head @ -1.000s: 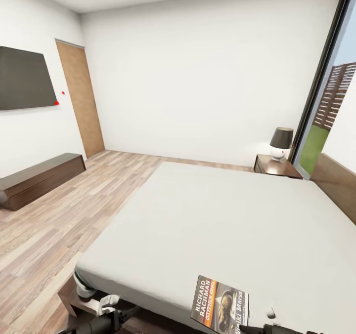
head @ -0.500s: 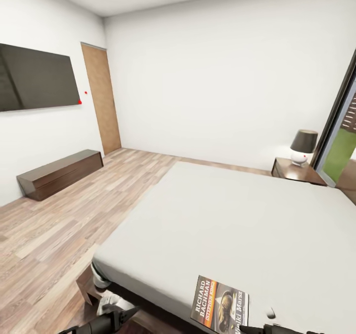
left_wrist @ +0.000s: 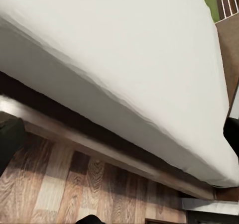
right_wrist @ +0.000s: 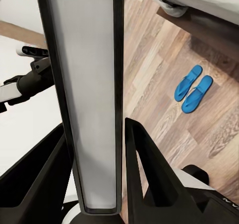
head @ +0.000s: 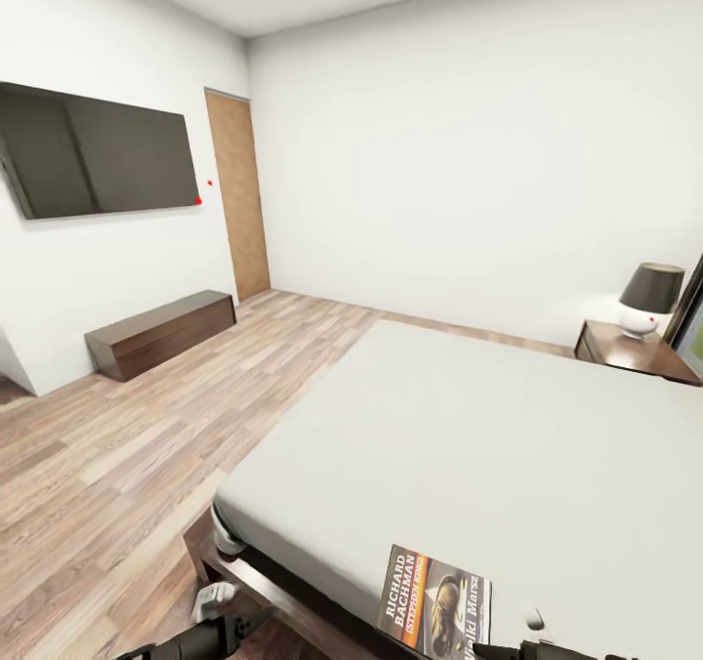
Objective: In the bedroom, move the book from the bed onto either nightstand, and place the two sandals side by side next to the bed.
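The book [head: 434,601], its orange band reading "(Stephen King)", is at the bottom of the head view over the near edge of the bed [head: 488,445]. My right gripper [right_wrist: 97,127] is shut on the book [right_wrist: 87,84], seen edge-on between the two black fingers. The two blue sandals [right_wrist: 193,88] lie side by side on the wood floor close to the bed frame. A nightstand [head: 635,355] with a lamp stands at the bed's far right. My left gripper [head: 229,629] hangs low beside the bed frame and looks open, with nothing in it.
A long low dark bench [head: 161,333] sits along the left wall under the black wall screen [head: 98,162]. A wooden door [head: 239,196] is in the far left corner. Wood floor [head: 146,445] stretches left of the bed.
The whole head view has swung to the left: bed, nightstand, bench and screen sit further right in the picture. The book keeps its place in the picture, held in my right gripper.
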Motion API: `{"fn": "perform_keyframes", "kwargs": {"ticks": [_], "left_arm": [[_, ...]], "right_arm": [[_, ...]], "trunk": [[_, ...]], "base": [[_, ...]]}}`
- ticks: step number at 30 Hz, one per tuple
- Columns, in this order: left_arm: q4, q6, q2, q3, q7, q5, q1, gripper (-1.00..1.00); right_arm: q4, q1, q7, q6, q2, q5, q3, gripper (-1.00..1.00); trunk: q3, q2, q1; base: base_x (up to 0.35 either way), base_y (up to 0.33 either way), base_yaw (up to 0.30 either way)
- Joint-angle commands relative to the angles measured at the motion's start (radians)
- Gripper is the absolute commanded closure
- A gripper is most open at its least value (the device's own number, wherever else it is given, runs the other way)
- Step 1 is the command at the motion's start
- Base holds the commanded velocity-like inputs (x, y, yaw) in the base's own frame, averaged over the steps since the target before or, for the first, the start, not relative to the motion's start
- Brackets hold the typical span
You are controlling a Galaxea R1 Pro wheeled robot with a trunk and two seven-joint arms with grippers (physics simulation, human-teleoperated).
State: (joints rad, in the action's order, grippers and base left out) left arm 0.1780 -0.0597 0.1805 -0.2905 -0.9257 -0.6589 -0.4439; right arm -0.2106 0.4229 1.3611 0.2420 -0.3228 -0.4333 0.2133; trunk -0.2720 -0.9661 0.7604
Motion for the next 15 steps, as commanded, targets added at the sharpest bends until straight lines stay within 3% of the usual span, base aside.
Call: {"fn": "perform_keyframes", "kwargs": {"ticks": [1,15], "left_arm": [[0.000,-0.006,0.000,-0.007,-0.002,-0.010,-0.001,-1.00],[0.000,-0.006,0.000,-0.007,-0.002,-0.010,-0.001,-1.00]], "right_arm": [[-0.001,0.001,0.003,0.011,-0.001,-0.011,0.006,1.00],[-0.001,0.001,0.003,0.011,-0.001,-0.012,0.005,1.00]], "trunk": [[-0.001,-0.001,0.000],[-0.001,-0.001,0.000]], "base": [[0.000,0.000,0.217],[0.000,0.000,0.217]]}}
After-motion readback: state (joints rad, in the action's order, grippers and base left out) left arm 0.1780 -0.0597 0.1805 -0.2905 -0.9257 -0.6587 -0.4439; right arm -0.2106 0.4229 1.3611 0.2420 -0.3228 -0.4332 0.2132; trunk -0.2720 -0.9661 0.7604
